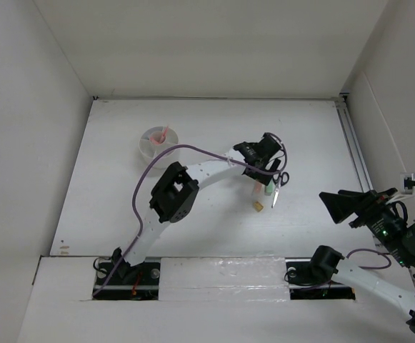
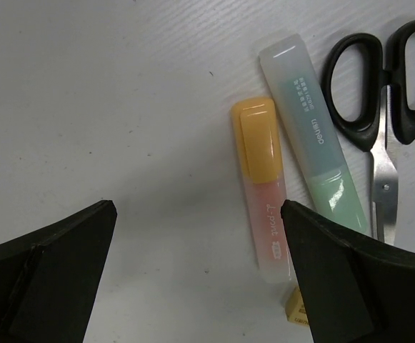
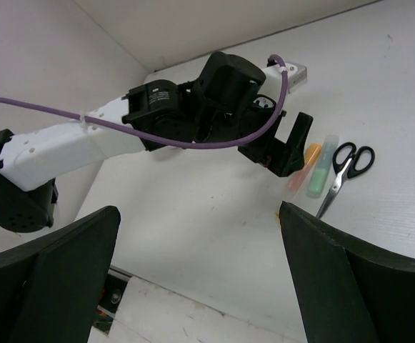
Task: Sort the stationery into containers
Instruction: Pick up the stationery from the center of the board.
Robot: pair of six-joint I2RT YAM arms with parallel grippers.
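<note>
Left gripper: jaws wide apart and empty, over bare table just left of the orange highlighter; probably lining up to straddle it.
Orange highlighter: lies flat at the left end of the row, its left flank free, so likely the easiest pick.
Green highlighter: just beside it, with the scissors on its right.
Eraser: at the orange highlighter's near end, partly hidden.
Cup: far left, well apart from the row; a pink pen leans inside.
Right gripper: jaws apart and empty, near right, apparently keeping clear.
</note>
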